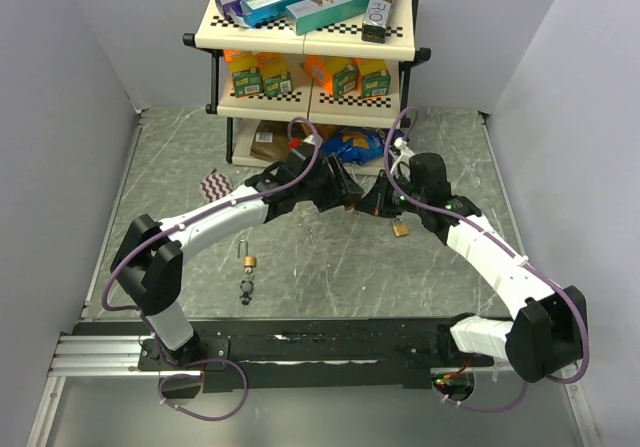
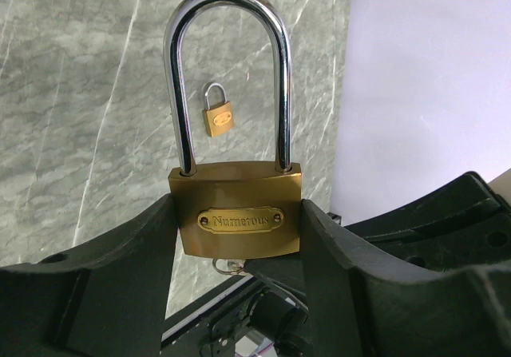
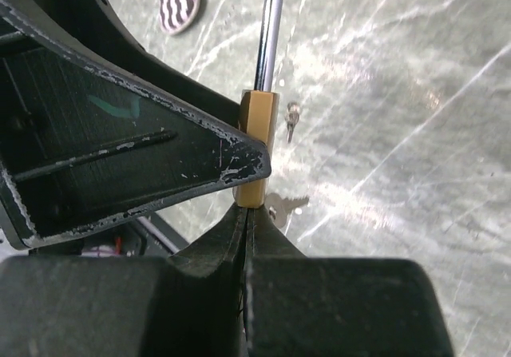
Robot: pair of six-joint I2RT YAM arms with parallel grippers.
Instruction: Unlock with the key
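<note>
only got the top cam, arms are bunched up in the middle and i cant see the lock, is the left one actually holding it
observer: yes, the left gripper clamps the brass body of the padlock between its fingers, from both sides.
operator: shackle popped yet
observer: no, in the left wrist view both legs of the shackle sit in the body.
operator: is the right one on the key
observer: the right gripper is pressed shut right under the padlock's bottom edge. The key itself is hidden, so i cannot confirm it.
</note>
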